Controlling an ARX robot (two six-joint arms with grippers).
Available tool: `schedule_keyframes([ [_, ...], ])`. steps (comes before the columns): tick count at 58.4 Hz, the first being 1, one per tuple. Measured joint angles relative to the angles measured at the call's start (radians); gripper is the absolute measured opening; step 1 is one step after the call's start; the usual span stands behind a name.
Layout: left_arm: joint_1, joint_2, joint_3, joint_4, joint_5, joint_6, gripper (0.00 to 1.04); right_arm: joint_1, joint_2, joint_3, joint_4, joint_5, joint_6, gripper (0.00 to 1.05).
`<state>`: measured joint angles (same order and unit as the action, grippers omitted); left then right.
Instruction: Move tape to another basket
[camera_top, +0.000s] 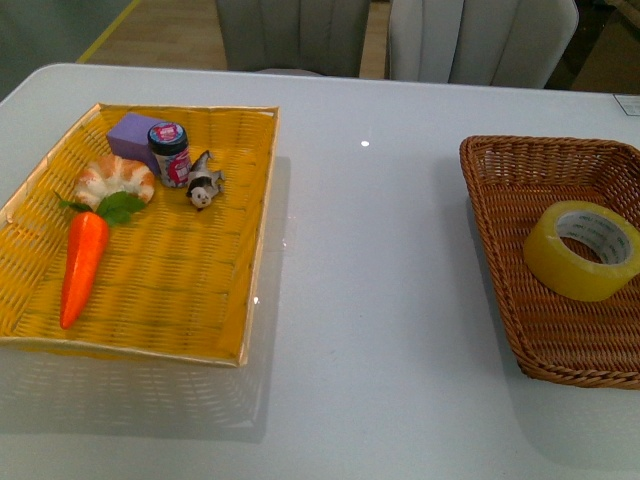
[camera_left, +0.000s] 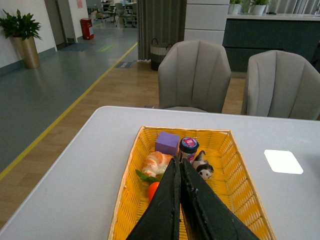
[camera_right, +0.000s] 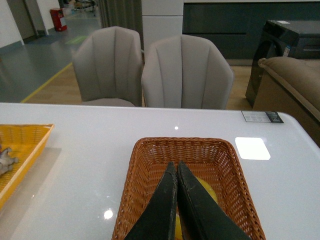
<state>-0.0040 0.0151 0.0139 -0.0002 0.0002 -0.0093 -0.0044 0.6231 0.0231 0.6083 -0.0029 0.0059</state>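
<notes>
The basket (camera_top: 500, 200) was brown woven wicker, rough-textured. The tape (camera_top: 582, 249) appeared glossy, translucent yellow plastic. The table (camera_top: 380, 300) was smooth, white and reflective.

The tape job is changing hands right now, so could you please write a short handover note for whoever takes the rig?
Left pincer: shut, empty, above the yellow tray.
Right pincer: shut, empty, above the basket.
The tape lies in the brown basket, flat on its floor; nothing touches it.
The tray holds a carrot, a croissant, a purple block, a small jar and a figurine.
Done: tape sits in the basket, released.
Left: seemingly nothing; confirm.
</notes>
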Motion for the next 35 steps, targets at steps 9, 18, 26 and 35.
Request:
schedule_keyframes([
  [9, 0.0, 0.0, 0.0, 0.0, 0.0, 0.0, 0.02, 0.001, -0.1, 0.0, -0.093, 0.0, 0.0, 0.02],
  [18, 0.0, 0.0, 0.0, 0.0, 0.0, 0.0, 0.02, 0.001, -0.195, -0.001, -0.182, 0.0, 0.0, 0.02],
  [26, 0.0, 0.0, 0.0, 0.0, 0.0, 0.0, 0.02, 0.001, -0.26, -0.001, -0.245, 0.0, 0.0, 0.02],
  [35, 0.0, 0.0, 0.0, 0.0, 0.0, 0.0, 0.02, 0.001, -0.327, -0.001, -0.311, 0.0, 0.0, 0.02],
])
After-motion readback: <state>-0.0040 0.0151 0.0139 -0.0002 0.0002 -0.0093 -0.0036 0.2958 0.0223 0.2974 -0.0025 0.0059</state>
